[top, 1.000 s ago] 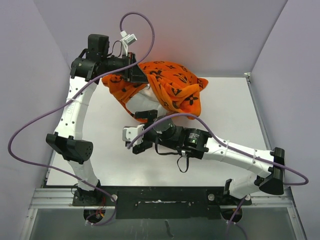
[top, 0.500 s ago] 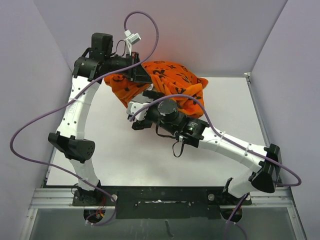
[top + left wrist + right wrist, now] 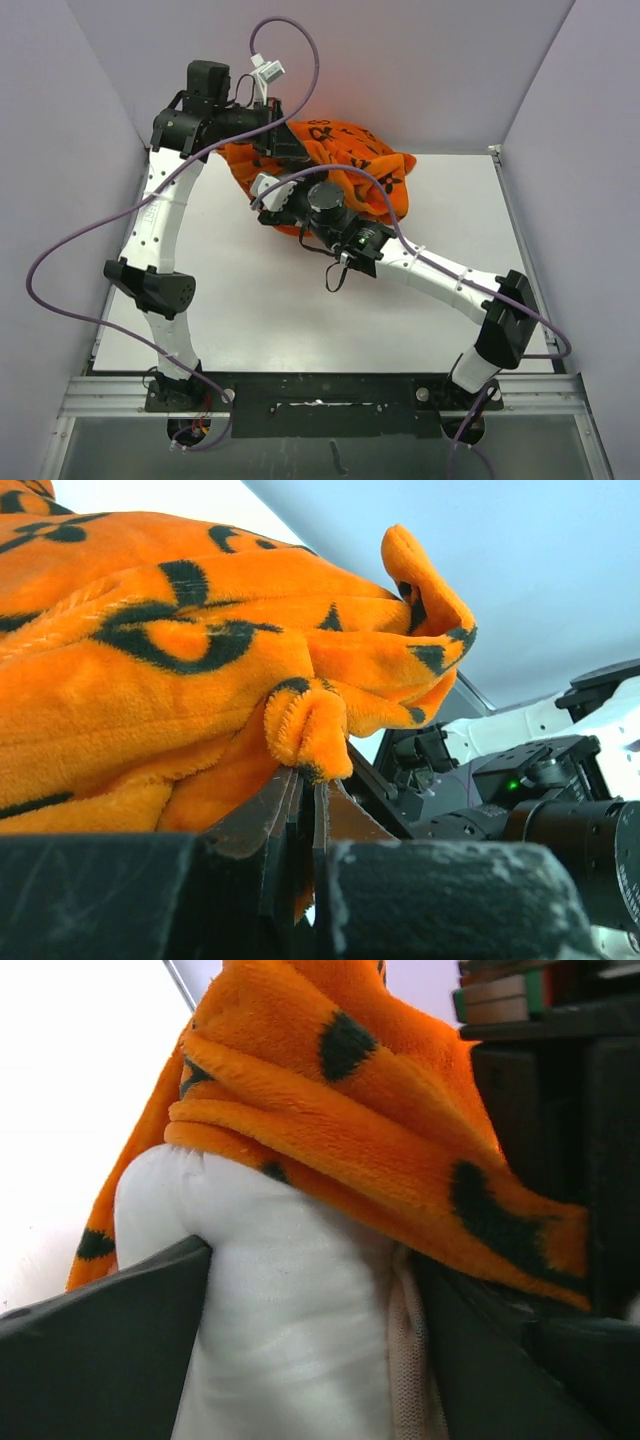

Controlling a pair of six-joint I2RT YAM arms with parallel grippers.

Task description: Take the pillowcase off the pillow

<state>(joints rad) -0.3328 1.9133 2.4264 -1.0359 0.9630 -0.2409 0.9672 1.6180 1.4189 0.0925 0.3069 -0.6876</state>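
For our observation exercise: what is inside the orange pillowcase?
A corner of the white pillow pokes out beneath the pillowcase edge, between the right arm's fingers. The rest of the pillow is covered by the orange fabric and cannot be seen.

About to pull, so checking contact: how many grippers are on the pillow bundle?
2. The left gripper is shut on a pillowcase fold near the bundle's middle; the right gripper, jaws open, straddles the bare white pillow corner. Neither is hidden.

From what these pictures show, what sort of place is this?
Probably a laboratory robot cell: plain lilac walls enclose a white tabletop; the white left arm and right arm are bolted to a black metal rail.
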